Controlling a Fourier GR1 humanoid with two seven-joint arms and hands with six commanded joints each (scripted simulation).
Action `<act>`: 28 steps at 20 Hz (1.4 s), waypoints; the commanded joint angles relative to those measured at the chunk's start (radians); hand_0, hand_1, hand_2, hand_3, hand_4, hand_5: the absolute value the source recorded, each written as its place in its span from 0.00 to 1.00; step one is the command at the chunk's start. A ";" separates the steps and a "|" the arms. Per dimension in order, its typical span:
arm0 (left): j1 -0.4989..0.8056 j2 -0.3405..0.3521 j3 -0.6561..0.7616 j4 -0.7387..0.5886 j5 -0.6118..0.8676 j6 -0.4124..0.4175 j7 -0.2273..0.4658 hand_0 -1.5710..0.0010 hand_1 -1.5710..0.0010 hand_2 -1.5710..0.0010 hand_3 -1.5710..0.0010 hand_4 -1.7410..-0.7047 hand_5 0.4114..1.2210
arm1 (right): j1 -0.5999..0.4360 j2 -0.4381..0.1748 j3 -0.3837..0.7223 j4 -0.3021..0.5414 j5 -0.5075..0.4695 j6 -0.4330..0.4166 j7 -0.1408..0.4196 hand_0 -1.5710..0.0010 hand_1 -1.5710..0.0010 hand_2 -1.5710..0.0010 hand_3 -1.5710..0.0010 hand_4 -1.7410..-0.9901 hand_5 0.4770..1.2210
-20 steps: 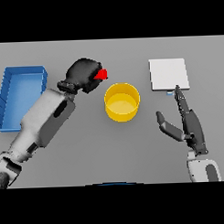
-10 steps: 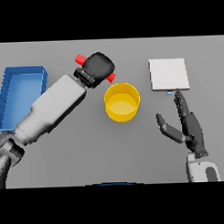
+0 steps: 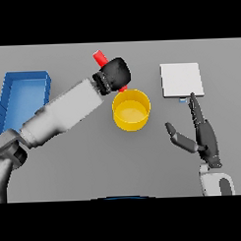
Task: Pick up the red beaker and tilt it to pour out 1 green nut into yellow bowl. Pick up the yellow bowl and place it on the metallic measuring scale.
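Note:
My left hand [image 3: 114, 74] is shut on the red beaker [image 3: 99, 57], which it holds tilted just above the far rim of the yellow bowl [image 3: 131, 110]. Only the two red ends of the beaker show past the dark hand; one end sticks out up and left, the other points down at the bowl. No green nut is visible. The metallic measuring scale [image 3: 181, 79], a pale square plate, lies to the right of the bowl. Below the scale, my right hand [image 3: 204, 135] rests open with straight fingers pointing at it.
A blue tray [image 3: 24, 96] lies at the left edge of the table, under and beside my left forearm.
My left hand has carried the red beaker to the right, from left of the bowl to over its far rim, and tilted it. The right hand has barely shifted.

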 commanded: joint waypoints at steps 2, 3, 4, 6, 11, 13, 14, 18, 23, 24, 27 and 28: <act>-0.021 0.005 -0.034 -0.004 -0.030 -0.011 -0.013 0.00 0.00 0.00 0.01 0.00 1.00 | -0.005 0.006 0.000 0.004 -0.007 0.002 0.007 1.00 1.00 1.00 1.00 0.79 0.12; -0.035 0.003 -0.052 0.010 -0.048 -0.002 -0.026 0.00 0.00 0.00 0.01 0.00 1.00 | -0.007 0.006 -0.004 0.003 -0.018 0.006 0.000 1.00 1.00 1.00 1.00 0.79 0.12; -0.050 -0.003 -0.068 0.017 -0.064 0.002 -0.031 0.00 0.00 0.00 0.01 0.00 1.00 | -0.021 0.002 -0.007 0.000 -0.023 0.009 0.011 1.00 1.00 1.00 1.00 0.81 0.12; -0.073 -0.012 -0.104 0.035 -0.100 0.011 -0.046 0.00 0.00 0.00 0.00 0.01 1.00 | -0.006 0.002 -0.003 0.005 -0.011 0.005 0.002 1.00 1.00 1.00 1.00 0.81 0.12; -0.109 -0.028 -0.180 0.059 -0.178 0.039 -0.061 0.00 0.00 0.00 0.00 0.01 1.00 | -0.008 -0.002 -0.007 0.009 -0.013 0.008 -0.003 1.00 1.00 1.00 1.00 0.81 0.14; -0.153 -0.028 -0.203 0.062 -0.206 0.050 -0.092 0.00 0.00 0.00 0.00 0.01 1.00 | -0.009 0.000 -0.008 0.011 -0.013 0.005 -0.005 1.00 1.00 1.00 1.00 0.82 0.13; -0.173 -0.026 -0.214 0.060 -0.219 0.049 -0.101 0.00 0.00 0.00 0.00 0.01 1.00 | -0.008 0.004 -0.008 0.010 -0.009 -0.002 -0.012 1.00 1.00 1.00 1.00 0.81 0.13; -0.340 -0.013 -0.187 0.137 -0.233 0.071 -0.160 0.00 0.00 0.00 0.00 0.01 1.00 | -0.004 0.012 0.008 0.005 0.012 -0.009 -0.022 1.00 1.00 1.00 1.00 0.81 0.12; -0.477 0.061 -0.007 0.298 -0.143 0.106 -0.109 0.00 0.00 0.00 0.00 0.02 1.00 | -0.011 0.009 0.008 0.007 -0.007 0.009 -0.021 1.00 1.00 1.00 1.00 0.83 0.10; -0.501 0.063 0.046 0.342 -0.108 0.084 -0.072 0.00 0.00 0.00 0.00 0.02 1.00 | -0.009 0.010 0.009 0.008 -0.024 0.024 -0.033 1.00 1.00 1.00 1.00 0.85 0.11; -0.528 0.142 0.281 0.462 0.081 0.043 0.005 0.00 0.00 0.00 0.04 0.01 1.00 | -0.030 -0.002 0.007 0.023 -0.014 0.022 -0.027 1.00 1.00 1.00 1.00 0.85 0.13; -0.521 0.174 0.362 0.494 0.152 0.036 0.036 0.00 0.00 0.00 0.04 0.01 1.00 | -0.038 0.000 0.009 0.022 -0.019 0.025 -0.020 1.00 1.00 1.00 1.00 0.85 0.14</act>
